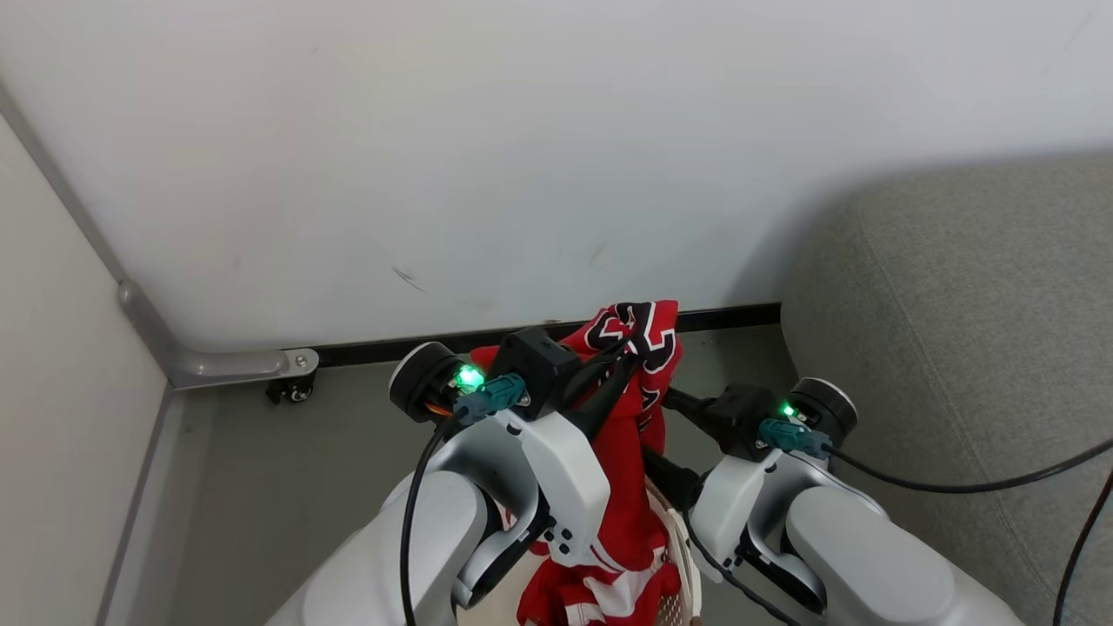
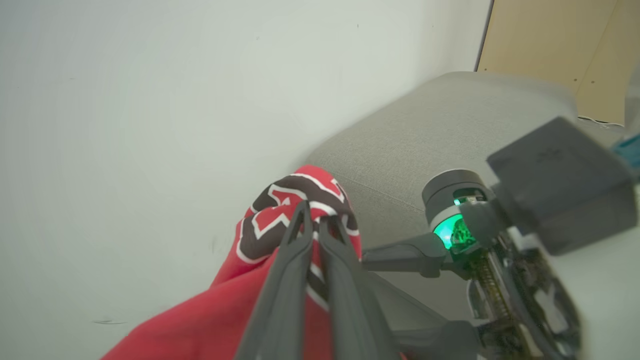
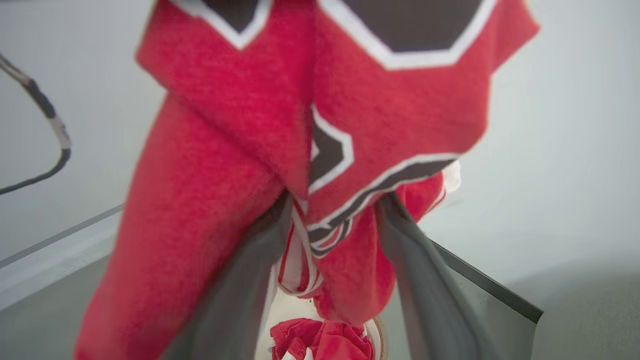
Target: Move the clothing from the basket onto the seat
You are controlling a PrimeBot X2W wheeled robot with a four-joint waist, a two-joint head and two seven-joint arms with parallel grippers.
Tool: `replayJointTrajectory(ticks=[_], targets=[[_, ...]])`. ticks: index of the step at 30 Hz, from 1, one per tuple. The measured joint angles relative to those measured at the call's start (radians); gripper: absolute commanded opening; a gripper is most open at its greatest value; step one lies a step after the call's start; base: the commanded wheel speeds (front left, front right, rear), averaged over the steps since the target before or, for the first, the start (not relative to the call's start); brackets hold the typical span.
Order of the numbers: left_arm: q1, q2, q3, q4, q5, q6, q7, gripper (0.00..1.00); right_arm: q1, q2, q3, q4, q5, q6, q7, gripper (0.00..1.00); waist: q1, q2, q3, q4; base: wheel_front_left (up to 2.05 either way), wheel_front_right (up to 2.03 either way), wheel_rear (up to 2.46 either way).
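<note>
Soft red numbered clothing [image 2: 220,305] is pinched mid-frame by the left gripper [image 2: 315,217]; the right gripper [image 3: 337,205] is spread around it.

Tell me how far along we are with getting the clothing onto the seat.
Done: nothing yet; the visible part of the sofa holds no clothing. In hand: the left gripper is shut on the numbered jersey, lifted above the basket, with the right gripper spread either side of the hanging cloth. Left: carry it to the sofa, then fetch the red cloth lying in the basket.
</note>
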Motion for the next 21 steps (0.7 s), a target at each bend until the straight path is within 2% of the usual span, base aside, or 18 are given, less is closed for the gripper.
replayJointTrajectory(ticks=[1,2,10,21], targets=[[0.000,0.000,-0.002,-0.001,0.000,0.000,0.000,0.00,-0.003,0.003,0.005,0.001,0.000,0.000,0.000,0.02,0.0000,0.0000,0.001,0.002,0.00,0.00,0.00],[0.000,0.000,-0.003,-0.001,0.000,0.000,0.000,0.00,-0.009,0.005,0.007,0.001,0.000,0.000,0.000,0.00,0.0001,0.0000,0.002,0.004,0.00,0.00,0.00],[-0.001,-0.001,0.008,0.013,-0.001,0.027,-0.011,0.00,-0.030,0.003,0.000,-0.002,0.002,0.000,0.000,0.00,0.0000,0.0000,0.010,0.001,0.00,0.00,0.00],[0.000,-0.001,0.022,0.042,-0.001,0.044,-0.043,0.00,-0.028,-0.043,-0.128,-0.068,0.012,0.000,0.000,0.00,0.0000,0.0000,0.016,-0.026,0.00,0.00,0.00]])
